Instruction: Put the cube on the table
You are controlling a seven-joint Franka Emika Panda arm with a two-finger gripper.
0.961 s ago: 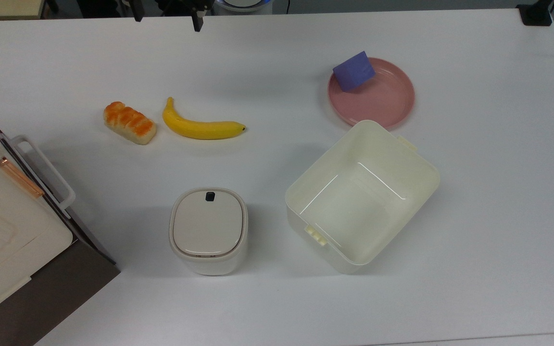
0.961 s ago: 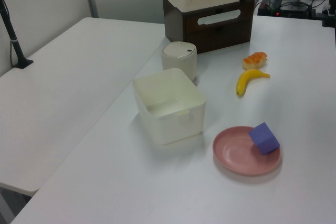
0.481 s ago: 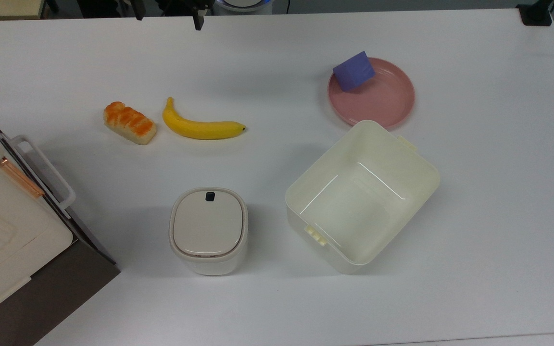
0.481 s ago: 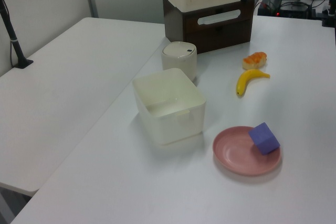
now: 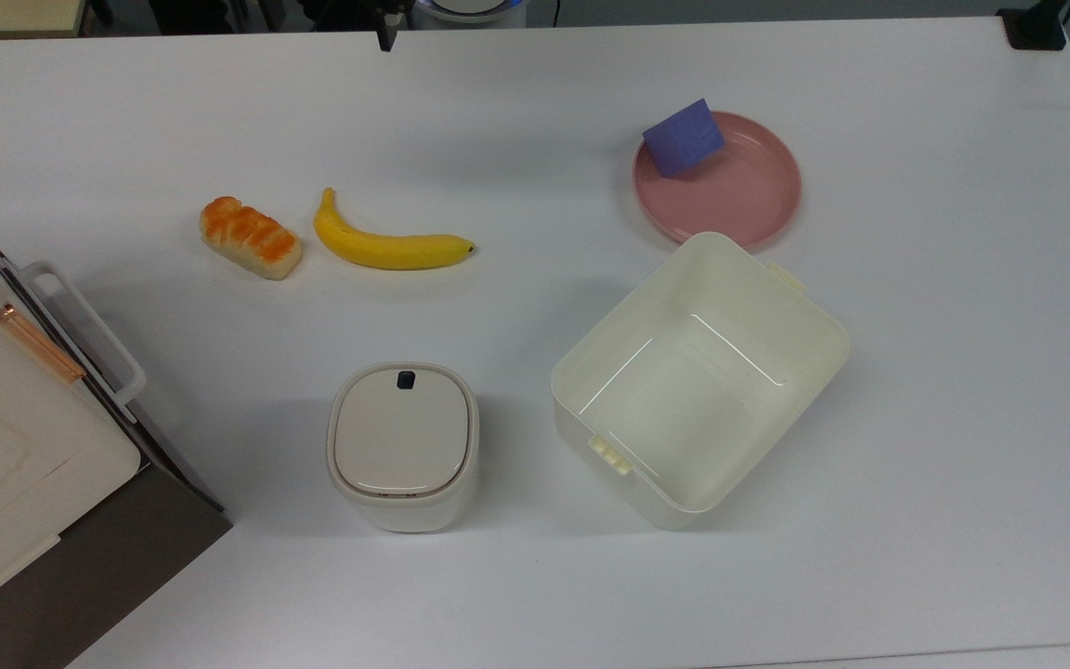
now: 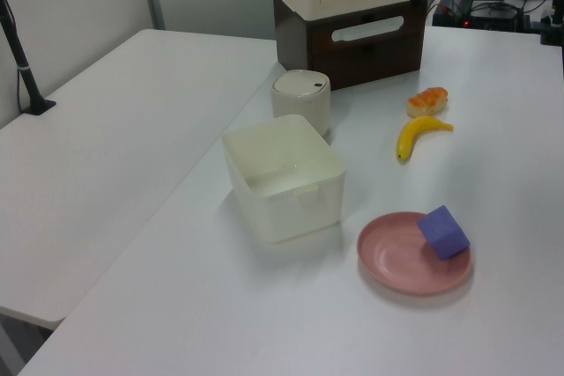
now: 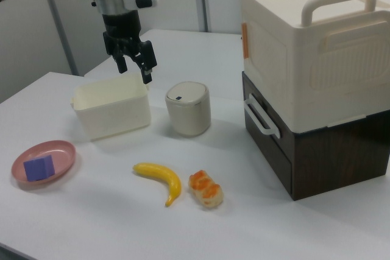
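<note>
The cube [image 5: 684,137] sits on the pink plate [image 5: 749,200], at its rim, on the table [image 5: 944,372]. The gripper [image 7: 134,64] hangs high above the table, fingers apart and empty, well away from it

Periwinkle cube [image 5: 684,137] on pink plate [image 5: 749,195]; white table [image 5: 916,372], cream bin [image 5: 591,381], yellow banana [image 5: 386,247].

The arm hangs raised, gripper [image 7: 133,67] pointing down, its 2 fingers [image 7: 146,65] spread apart.
</note>
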